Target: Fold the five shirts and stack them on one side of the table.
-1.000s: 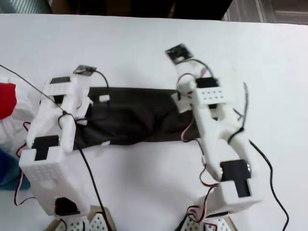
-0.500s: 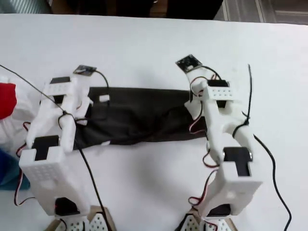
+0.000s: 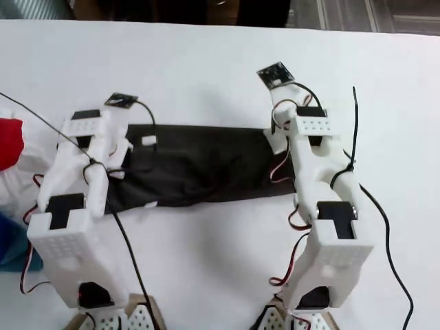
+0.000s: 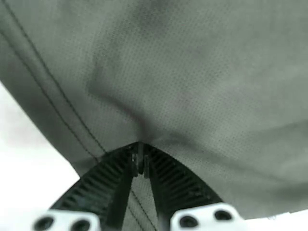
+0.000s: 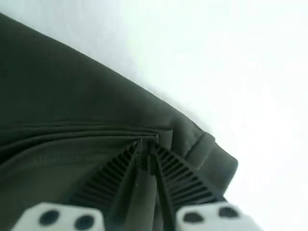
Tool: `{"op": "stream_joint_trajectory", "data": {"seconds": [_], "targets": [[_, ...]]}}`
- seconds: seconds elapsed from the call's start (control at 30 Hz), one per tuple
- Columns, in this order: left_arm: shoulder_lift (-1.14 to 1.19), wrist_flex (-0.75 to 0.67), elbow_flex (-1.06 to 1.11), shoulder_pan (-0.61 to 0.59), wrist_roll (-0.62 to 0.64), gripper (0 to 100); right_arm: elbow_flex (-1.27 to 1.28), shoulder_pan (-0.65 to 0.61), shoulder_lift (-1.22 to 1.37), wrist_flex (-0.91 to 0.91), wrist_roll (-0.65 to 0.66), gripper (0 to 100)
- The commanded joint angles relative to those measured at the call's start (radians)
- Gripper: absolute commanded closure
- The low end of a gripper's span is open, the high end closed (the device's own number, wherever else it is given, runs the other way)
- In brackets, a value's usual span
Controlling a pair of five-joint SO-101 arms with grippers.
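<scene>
where the high view looks down on the white worktop [image 3: 206,62], a dark shirt [image 3: 199,165] lies flat across the centre, folded into a long band running from 9 o'clock to 3 o'clock. the far long edge is straight; the near long edge is uneven, with a shallow ripple near the middle.

left end effector [image 4: 139,161]: positioned at the 9 o'clock end of the shirt. its ribbed fingers [image 4: 115,178] are drawn together and clamped on the fabric, which puckers into a small crease at the tips. a stitched seam runs along the cloth edge beside the grip, with bare worktop just beyond it.

right end effector [image 5: 145,153]: positioned at the 3 o'clock end of the shirt. its fingers [image 5: 120,173] are pressed together on the layered, folded edge, close to a corner of the garment. several stacked fabric layers meet at the tips. bare worktop lies past the corner.

both arms stand over the shirt ends, bases at 6 o'clock.

at the 9 o'clock edge of the worktop a red garment [image 3: 8,141] lies bunched, and a blue garment [image 3: 10,240] sits at 8 o'clock. both are apart from the dark shirt.

a black cable [image 3: 130,254] trails down the left arm.
</scene>
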Motion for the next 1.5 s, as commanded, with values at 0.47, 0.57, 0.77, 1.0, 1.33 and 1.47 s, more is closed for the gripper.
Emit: {"op": "stream_joint_trajectory", "data": {"seconds": [0.47, 0.57, 0.77, 1.0, 1.33, 1.47], "targets": [[0.012, 0.0, -0.03, 0.008, -0.008, 98, 0.017, -0.128, -0.325, 0.334, -0.003, 97.8], [0.012, 0.0, -0.03, 0.008, -0.008, 98, 0.129, -0.219, -0.321, 0.291, -0.003, 97.8], [0.012, 0.0, -0.03, 0.008, -0.008, 98, 0.276, -0.318, -0.308, 0.074, -0.009, 97.8], [0.012, 0.0, -0.03, 0.008, -0.008, 98, 0.239, -0.337, -0.143, 0.008, -0.012, 97.8], [0.012, 0.0, -0.03, 0.008, -0.008, 98, 0.097, -0.302, -0.12, 0.145, -0.012, 97.8], [0.012, 0.0, -0.03, 0.008, -0.008, 98, 0.095, -0.24, -0.257, 0.191, -0.009, 97.8]]}}
